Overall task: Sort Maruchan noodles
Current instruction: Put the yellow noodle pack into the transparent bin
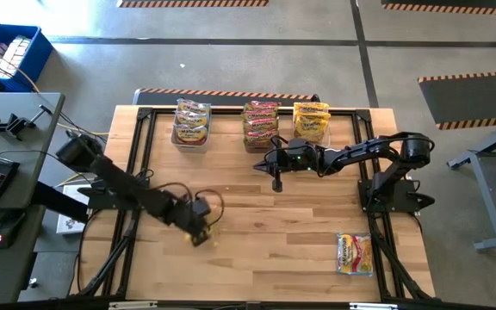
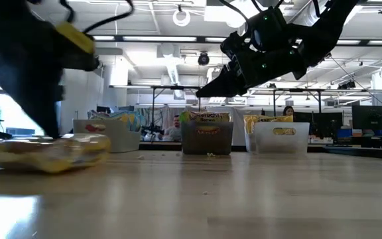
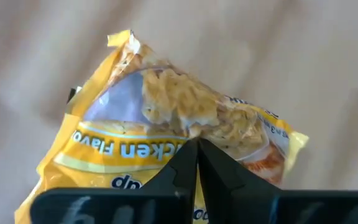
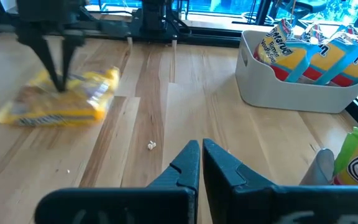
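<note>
Pinching yellow packet (image 3: 166, 134) w/ L jaws shut | R jaws shut, empty

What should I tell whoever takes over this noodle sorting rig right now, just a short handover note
Left gripper: shut on a yellow chicken packet lying on the near-left part of the table.
Right gripper: shut, empty, hovering above the table in front of the tubs.
Done: three tubs along the far edge already hold packets: left tub, middle tub, right tub.
Left: the packet under the left gripper needs to go to a tub, and one loose packet lies near the table's front right corner. A small crumb lies on the wood.
</note>
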Robot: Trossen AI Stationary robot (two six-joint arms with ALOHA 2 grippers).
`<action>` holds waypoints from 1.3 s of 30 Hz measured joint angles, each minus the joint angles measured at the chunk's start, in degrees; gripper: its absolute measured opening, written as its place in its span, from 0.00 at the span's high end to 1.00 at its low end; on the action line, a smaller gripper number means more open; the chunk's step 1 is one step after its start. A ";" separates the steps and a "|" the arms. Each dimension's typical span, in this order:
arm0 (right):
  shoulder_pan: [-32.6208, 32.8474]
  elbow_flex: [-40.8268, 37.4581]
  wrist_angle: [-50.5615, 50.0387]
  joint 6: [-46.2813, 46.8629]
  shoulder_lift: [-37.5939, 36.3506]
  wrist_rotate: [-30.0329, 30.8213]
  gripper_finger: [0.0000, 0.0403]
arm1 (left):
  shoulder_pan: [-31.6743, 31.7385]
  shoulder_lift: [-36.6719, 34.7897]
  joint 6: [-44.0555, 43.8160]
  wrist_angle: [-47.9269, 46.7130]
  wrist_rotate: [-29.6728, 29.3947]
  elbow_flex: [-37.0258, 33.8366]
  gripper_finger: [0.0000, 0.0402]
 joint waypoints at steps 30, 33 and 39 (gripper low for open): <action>0.00 0.04 -0.68 0.01 0.02 0.00 0.99 | -6.66 2.30 -9.53 -20.18 -2.44 4.37 0.50; 0.00 0.04 -0.71 0.03 0.02 0.00 0.99 | -6.60 5.15 -7.07 -19.29 -2.94 4.41 0.46; 0.00 0.04 -0.45 0.03 0.02 0.00 0.99 | -6.60 8.26 -1.68 -19.05 -3.01 4.78 0.52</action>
